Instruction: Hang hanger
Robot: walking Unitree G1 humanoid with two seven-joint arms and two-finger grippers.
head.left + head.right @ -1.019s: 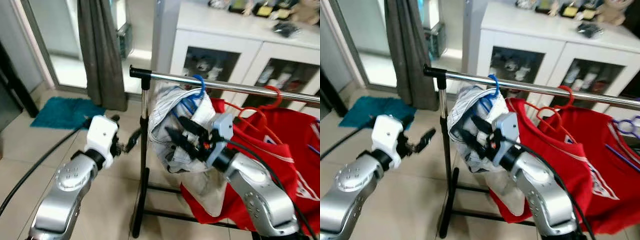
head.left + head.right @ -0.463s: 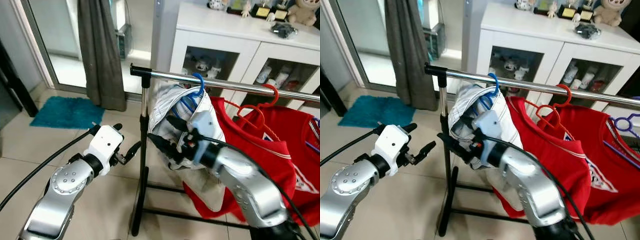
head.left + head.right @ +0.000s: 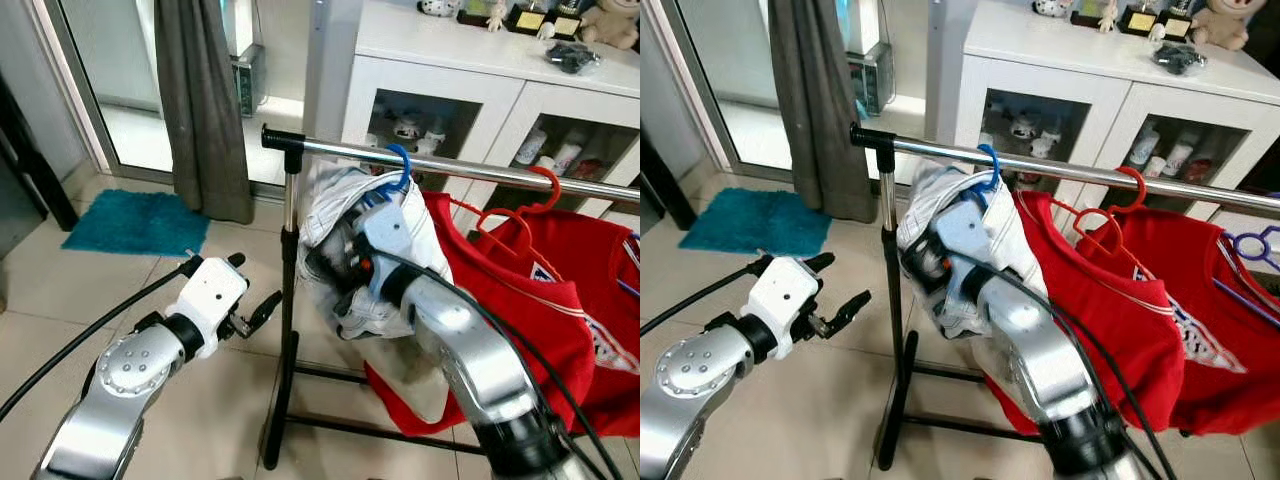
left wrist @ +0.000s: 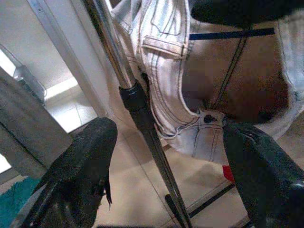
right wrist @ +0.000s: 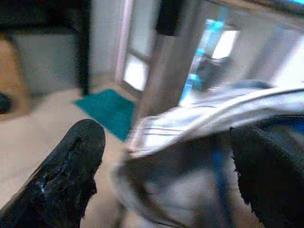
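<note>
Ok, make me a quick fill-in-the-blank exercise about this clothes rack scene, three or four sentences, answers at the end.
1. The white garment hangs from the metal rail on a hanger whose hook is ____ in colour.
2. The rug on the tiled floor near the grey curtain is ____.
3. The shirts hanging further along the rail are ____.
4. The left hand is held beside the rack's upright pole with its fingers ____.

Missing words: blue; teal; red; open
</note>
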